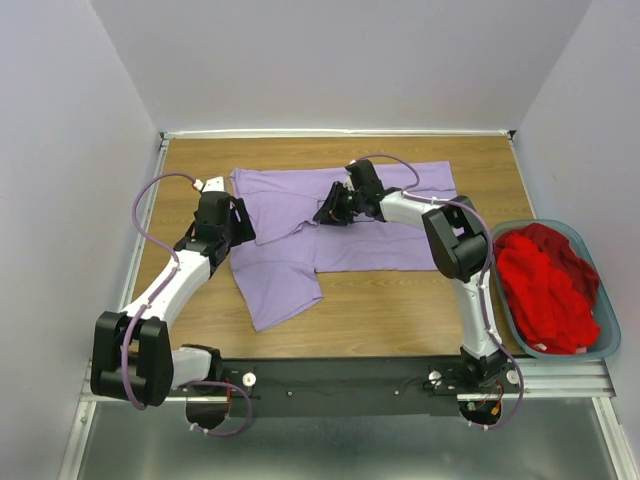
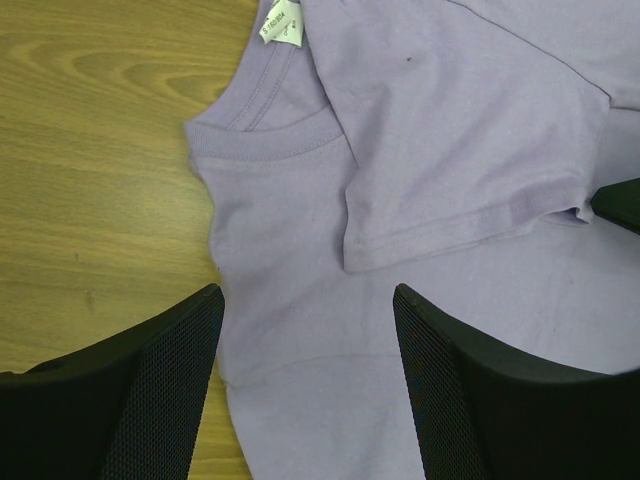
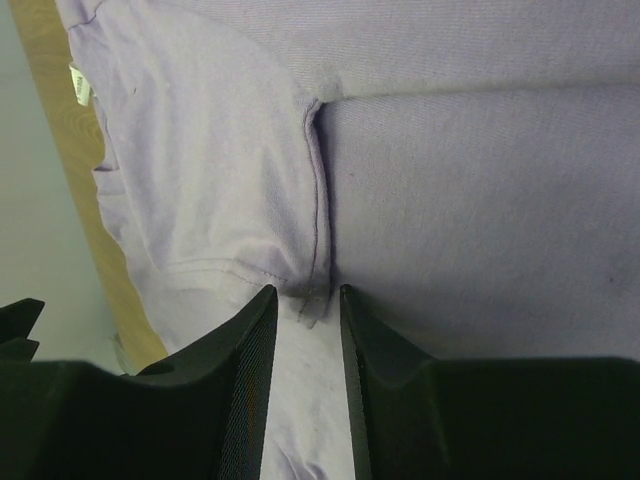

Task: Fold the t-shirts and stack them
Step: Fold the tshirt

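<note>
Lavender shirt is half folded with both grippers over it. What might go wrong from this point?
1. The right gripper, narrowly parted, straddles the corner of the folded-in sleeve of the lavender t-shirt. Closing there may also pinch the body layer beneath, so a lift would likely drag the whole shirt.
2. The left gripper hangs open near the collar, pinning nothing. A pull by the right arm might undo the fold.

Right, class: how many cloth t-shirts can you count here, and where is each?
2. The light lavender cloth t-shirt lies spread on the wooden table; the bright red cloth t-shirt sits crumpled in the teal-grey plastic basket at right. The red heap may hide more.
</note>
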